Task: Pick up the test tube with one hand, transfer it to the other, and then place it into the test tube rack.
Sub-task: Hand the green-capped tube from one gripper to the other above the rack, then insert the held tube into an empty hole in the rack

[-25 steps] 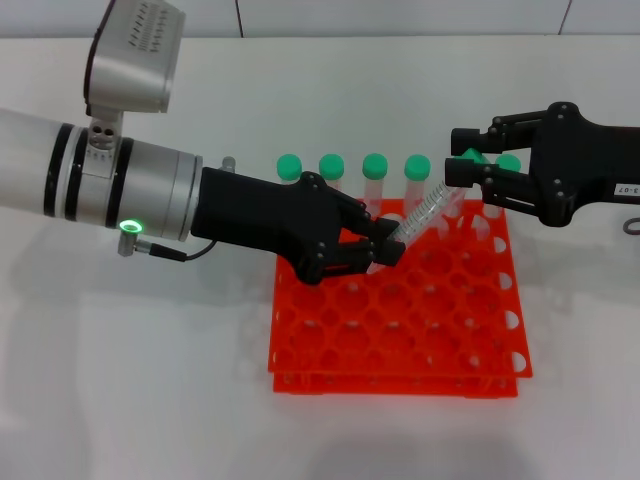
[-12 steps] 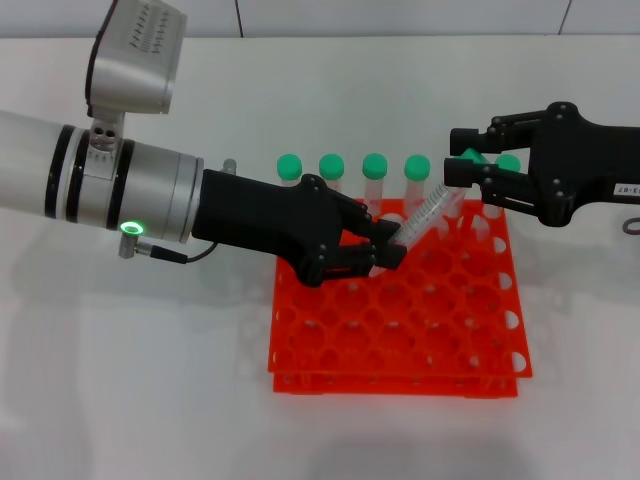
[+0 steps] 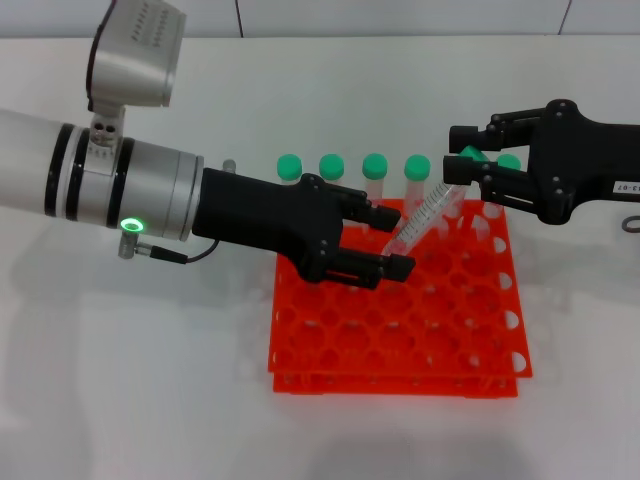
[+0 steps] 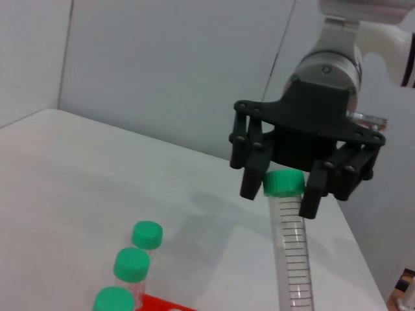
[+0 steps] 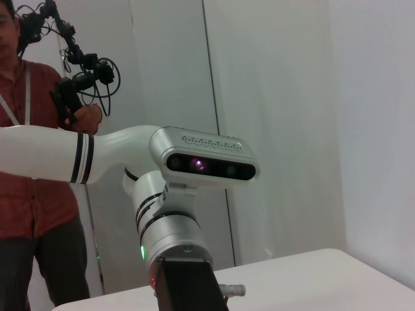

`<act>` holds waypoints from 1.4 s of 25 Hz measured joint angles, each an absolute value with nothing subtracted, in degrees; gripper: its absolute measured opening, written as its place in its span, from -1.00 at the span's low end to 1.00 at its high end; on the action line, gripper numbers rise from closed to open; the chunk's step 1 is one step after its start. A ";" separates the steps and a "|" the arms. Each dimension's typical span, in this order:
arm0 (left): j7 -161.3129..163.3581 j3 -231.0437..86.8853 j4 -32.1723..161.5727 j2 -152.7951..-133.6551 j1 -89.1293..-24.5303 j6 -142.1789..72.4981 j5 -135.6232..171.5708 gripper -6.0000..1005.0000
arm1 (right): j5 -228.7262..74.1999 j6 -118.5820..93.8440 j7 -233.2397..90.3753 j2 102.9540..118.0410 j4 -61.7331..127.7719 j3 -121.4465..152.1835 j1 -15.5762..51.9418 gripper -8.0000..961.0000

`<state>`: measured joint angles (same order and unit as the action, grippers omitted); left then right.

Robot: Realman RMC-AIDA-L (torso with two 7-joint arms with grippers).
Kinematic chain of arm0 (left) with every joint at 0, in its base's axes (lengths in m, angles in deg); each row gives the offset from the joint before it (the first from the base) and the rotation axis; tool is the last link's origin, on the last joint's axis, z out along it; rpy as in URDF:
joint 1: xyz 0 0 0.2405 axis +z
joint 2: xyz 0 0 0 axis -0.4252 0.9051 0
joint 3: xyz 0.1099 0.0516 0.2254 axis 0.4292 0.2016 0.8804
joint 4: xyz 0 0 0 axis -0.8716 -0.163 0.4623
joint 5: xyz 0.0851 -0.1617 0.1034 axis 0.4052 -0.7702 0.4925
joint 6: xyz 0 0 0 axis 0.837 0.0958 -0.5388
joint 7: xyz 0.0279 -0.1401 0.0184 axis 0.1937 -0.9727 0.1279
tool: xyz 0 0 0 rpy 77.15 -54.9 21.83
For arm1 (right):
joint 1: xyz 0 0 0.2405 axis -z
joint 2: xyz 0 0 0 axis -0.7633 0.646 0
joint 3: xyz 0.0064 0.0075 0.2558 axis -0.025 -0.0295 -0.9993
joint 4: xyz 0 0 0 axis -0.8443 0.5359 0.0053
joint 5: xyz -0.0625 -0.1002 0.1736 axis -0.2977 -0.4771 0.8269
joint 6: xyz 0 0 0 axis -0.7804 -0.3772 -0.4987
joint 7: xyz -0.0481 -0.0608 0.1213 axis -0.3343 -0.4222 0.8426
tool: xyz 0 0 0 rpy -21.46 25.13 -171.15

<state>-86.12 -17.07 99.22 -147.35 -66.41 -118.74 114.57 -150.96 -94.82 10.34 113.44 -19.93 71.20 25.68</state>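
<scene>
Green-capped tube (image 3: 428, 212) hangs tilted over the rack (image 3: 400, 305), pinched by the right gripper (image 3: 470, 178). Left gripper (image 3: 385, 240) has just let go, fingers apart. Handover done.

White table (image 3: 120, 390); orange test tube rack (image 3: 400, 335) standing directly on it

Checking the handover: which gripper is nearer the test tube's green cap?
Right. The right gripper is shut on the test tube at its cap; the left gripper stands open around its lower end, above the rack.
</scene>
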 joint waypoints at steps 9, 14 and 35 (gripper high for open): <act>-91.01 -17.03 107.21 -147.37 -64.13 -122.83 114.51 0.59 | -150.60 -94.86 10.28 113.30 -19.92 71.06 26.14 -0.41; -94.16 -16.39 115.33 -147.39 -61.21 -125.11 115.03 0.74 | -150.60 -94.86 10.29 113.27 -19.92 70.80 26.39 -0.41; -115.08 -26.53 143.57 -144.59 -44.85 -136.56 128.66 0.77 | -150.62 -91.75 9.99 113.62 -19.82 71.97 26.56 -0.41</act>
